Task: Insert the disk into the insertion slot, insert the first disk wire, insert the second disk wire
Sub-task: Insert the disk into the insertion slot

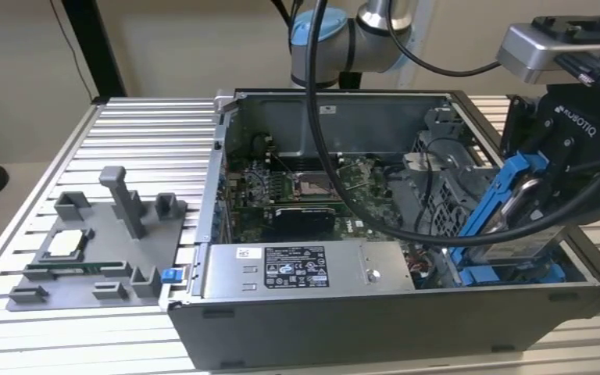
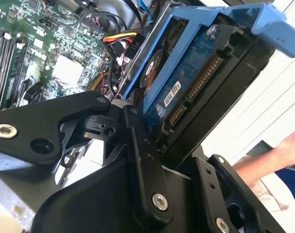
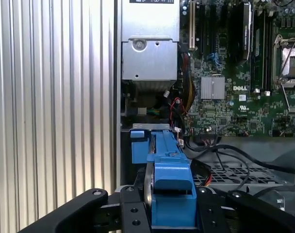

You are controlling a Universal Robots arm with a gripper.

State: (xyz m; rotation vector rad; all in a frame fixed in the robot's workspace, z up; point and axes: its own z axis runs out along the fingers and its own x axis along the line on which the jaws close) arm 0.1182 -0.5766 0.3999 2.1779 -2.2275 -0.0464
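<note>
Exterior view: the arm descends from the top edge, wrist bent over the exterior view's right end of the open computer case (image 1: pixel 383 328). The gripper (image 1: pixel 542 191) points almost straight down. I see its black fingers (image 2: pixel 138 145) closed on the disk (image 1: pixel 498 205), clamping its two flat faces. The disk stands upright in its blue frame, lower end down inside the case. The insertion slot (image 1: pixel 514 275), with its blue rails, lies at the near right corner, just below the disk. I cannot tell whether they touch. The power supply (image 1: pixel 294 269) sits to the exterior view's left of the slot. The motherboard (image 1: pixel 311 187) lies farther back. A black cable (image 1: pixel 321 117) hangs from the arm in a loop over the case.
</note>
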